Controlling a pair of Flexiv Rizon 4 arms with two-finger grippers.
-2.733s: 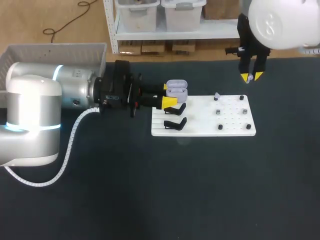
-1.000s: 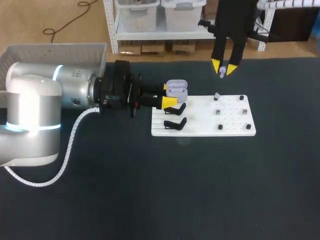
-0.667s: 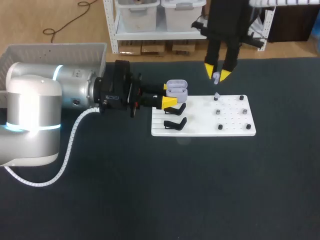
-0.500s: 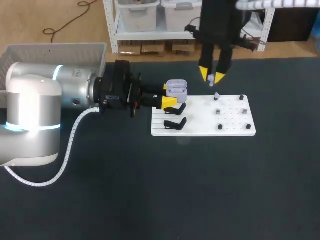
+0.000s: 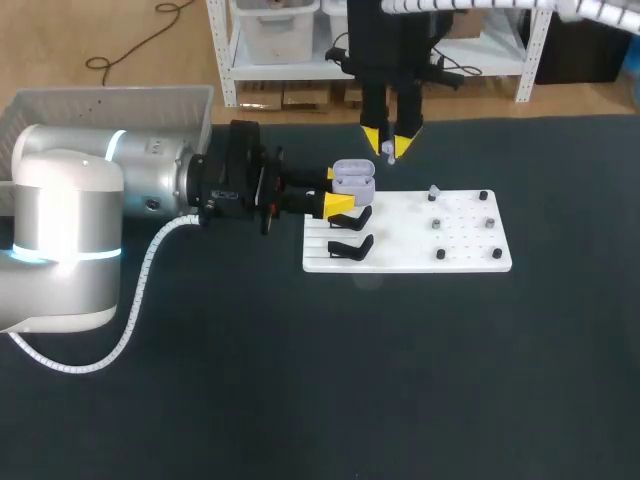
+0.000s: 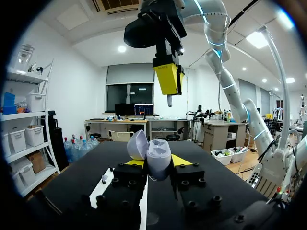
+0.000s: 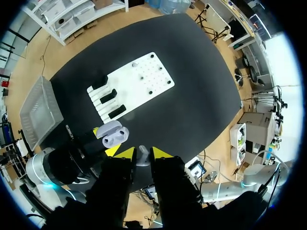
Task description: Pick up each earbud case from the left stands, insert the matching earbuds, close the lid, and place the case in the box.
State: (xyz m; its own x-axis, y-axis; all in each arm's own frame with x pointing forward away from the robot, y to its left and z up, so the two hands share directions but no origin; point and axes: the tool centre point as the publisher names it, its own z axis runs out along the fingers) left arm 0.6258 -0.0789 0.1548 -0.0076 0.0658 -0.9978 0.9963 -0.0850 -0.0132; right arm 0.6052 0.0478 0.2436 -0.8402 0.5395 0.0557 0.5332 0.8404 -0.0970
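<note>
A lavender earbud case (image 5: pixel 352 179) with its lid open is held just off the left end of the white board (image 5: pixel 462 240), my left gripper (image 5: pixel 338 189) shut on it from both sides. In the left wrist view the case (image 6: pixel 154 154) sits between the yellow tips. My right gripper (image 5: pixel 390 140) hangs a little behind and to the right of the case, shut on a small pale earbud (image 5: pixel 389 152). Its stem (image 7: pixel 142 156) pokes out between the tips. Another earbud (image 5: pixel 433 192) stands on the board. Two black stands (image 5: pixel 351 246) on the board's left end are bare.
A grey box (image 5: pixel 110 102) sits at the back left behind my left arm. Several small dark pegs (image 5: pixel 440 254) dot the right half of the board. Dark table stretches in front of the board.
My right gripper has carried the earbud leftward from above the board's back edge to near the open case. The left arm and case have stayed still.
</note>
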